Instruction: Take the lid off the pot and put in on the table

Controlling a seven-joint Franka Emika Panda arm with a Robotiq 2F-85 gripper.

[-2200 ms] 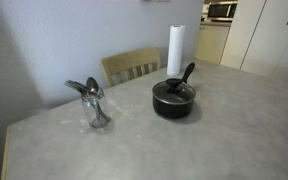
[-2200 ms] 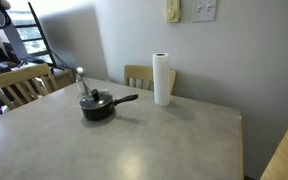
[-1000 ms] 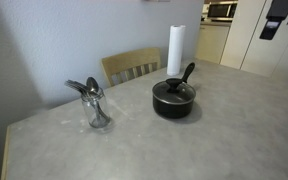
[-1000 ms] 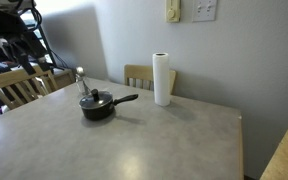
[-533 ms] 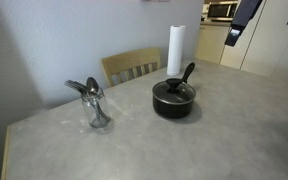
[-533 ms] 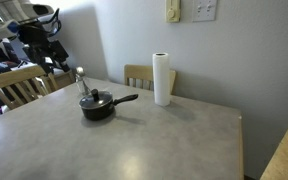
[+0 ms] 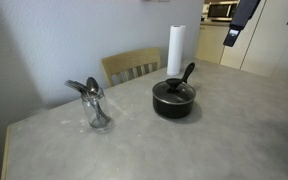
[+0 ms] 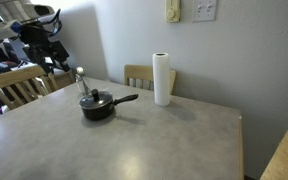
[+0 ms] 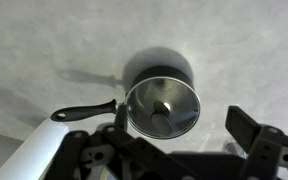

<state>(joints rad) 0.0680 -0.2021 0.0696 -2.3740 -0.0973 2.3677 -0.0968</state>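
A black pot (image 7: 174, 100) with a long handle stands on the grey table (image 7: 214, 140), with a glass lid (image 7: 173, 91) and its knob on top. It also shows in an exterior view (image 8: 97, 104) and in the wrist view (image 9: 162, 108), where the lid (image 9: 164, 100) lies below the jaws. My gripper (image 9: 164, 135) is open and empty. It hangs high in the air, well above and off to the side of the pot in both exterior views (image 7: 239, 20) (image 8: 50, 45).
A paper towel roll (image 7: 175, 50) stands behind the pot, also in an exterior view (image 8: 162, 78). A glass holding spoons (image 7: 94, 106) stands near the table edge. Wooden chairs (image 7: 132, 66) (image 8: 19, 85) are at the table's sides.
Over the last second the arm has come into view and moved toward the pot. In the last half second it has hardly moved. The pot and lid are unmoved.
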